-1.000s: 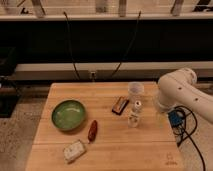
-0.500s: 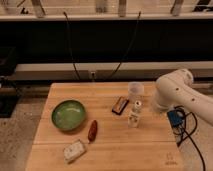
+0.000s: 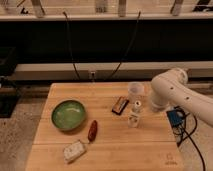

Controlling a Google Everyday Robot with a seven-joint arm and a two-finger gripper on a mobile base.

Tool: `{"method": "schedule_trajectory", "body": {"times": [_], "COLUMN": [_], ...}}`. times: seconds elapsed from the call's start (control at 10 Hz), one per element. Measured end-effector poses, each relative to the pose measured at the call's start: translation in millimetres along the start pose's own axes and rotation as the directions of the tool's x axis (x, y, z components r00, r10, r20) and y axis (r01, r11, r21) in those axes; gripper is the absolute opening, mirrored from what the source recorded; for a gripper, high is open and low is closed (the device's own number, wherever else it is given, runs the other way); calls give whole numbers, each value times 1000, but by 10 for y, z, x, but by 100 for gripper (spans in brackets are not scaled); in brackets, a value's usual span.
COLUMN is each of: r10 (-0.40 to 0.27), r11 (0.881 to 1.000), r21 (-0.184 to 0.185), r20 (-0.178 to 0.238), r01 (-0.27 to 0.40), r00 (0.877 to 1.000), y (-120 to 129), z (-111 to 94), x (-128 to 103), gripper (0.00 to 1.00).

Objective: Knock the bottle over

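Observation:
The bottle (image 3: 134, 116), small, whitish and white-capped, stands upright on the wooden table (image 3: 110, 145), right of centre. It is just in front of a clear plastic cup (image 3: 135, 90). My white arm (image 3: 170, 89) reaches in from the right. Its gripper (image 3: 150, 106) is at the arm's lower left end, close to the bottle's right side and about level with its cap. I cannot tell whether it touches the bottle.
A green bowl (image 3: 68, 115) sits at the left. A reddish-brown oblong item (image 3: 92, 130) and a flat white packet (image 3: 75, 150) lie in front of it. A dark flat packet (image 3: 120, 105) lies left of the bottle. A blue box with cables (image 3: 175, 119) hangs off the table's right edge.
My arm has moved left, bringing the gripper nearer the bottle. The bottle still stands in the same place.

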Motion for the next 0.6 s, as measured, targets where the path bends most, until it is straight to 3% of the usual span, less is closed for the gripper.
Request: {"method": "schedule_trajectory", "body": {"times": [0.4, 0.6], "r10": [-38, -63], "r11": [999, 998], "r21": [-13, -20], "r20": [-3, 2], "r01": [38, 63], "r00": [999, 998], "y": [-36, -73], "z": [31, 47], "x": [-94, -305], "gripper": [0, 0]}}
